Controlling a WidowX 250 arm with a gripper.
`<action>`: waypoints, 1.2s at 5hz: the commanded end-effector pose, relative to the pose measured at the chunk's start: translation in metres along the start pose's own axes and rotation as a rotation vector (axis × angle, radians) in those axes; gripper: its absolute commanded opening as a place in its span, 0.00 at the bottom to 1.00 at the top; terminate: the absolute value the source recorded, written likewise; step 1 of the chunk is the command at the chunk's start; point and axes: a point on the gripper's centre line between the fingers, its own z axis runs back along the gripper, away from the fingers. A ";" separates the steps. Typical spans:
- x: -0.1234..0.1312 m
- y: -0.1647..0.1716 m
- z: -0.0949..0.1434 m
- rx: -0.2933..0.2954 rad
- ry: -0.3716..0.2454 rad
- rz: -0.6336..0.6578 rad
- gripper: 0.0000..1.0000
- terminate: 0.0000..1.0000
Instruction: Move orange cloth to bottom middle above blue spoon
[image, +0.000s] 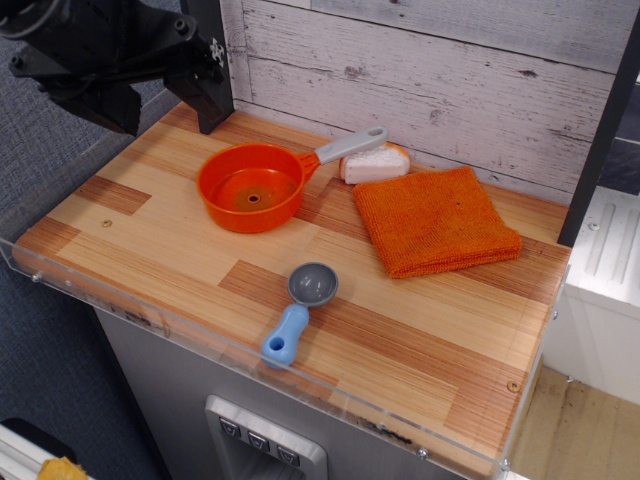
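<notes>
The orange cloth (434, 220) lies folded and flat at the right rear of the wooden table, near the wall. The blue spoon (299, 310) lies near the front edge at the middle, with its grey bowl pointing back and its light-blue handle pointing forward. My gripper (158, 105) is black and hangs at the far left rear corner, above the table. Its two fingers stand well apart with nothing between them. It is far from the cloth and the spoon.
An orange pan (251, 188) with a grey handle sits at the left middle. A white and orange wedge (375, 163) lies behind the cloth's left corner. A clear plastic rim (250, 365) edges the table's front. A wooden plank wall (450, 90) stands behind.
</notes>
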 end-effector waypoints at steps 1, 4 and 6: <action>0.000 0.000 0.000 0.000 0.000 0.000 1.00 0.00; 0.067 -0.049 0.013 0.033 -0.036 0.002 1.00 0.00; 0.045 -0.080 -0.035 0.051 0.092 -0.057 1.00 0.00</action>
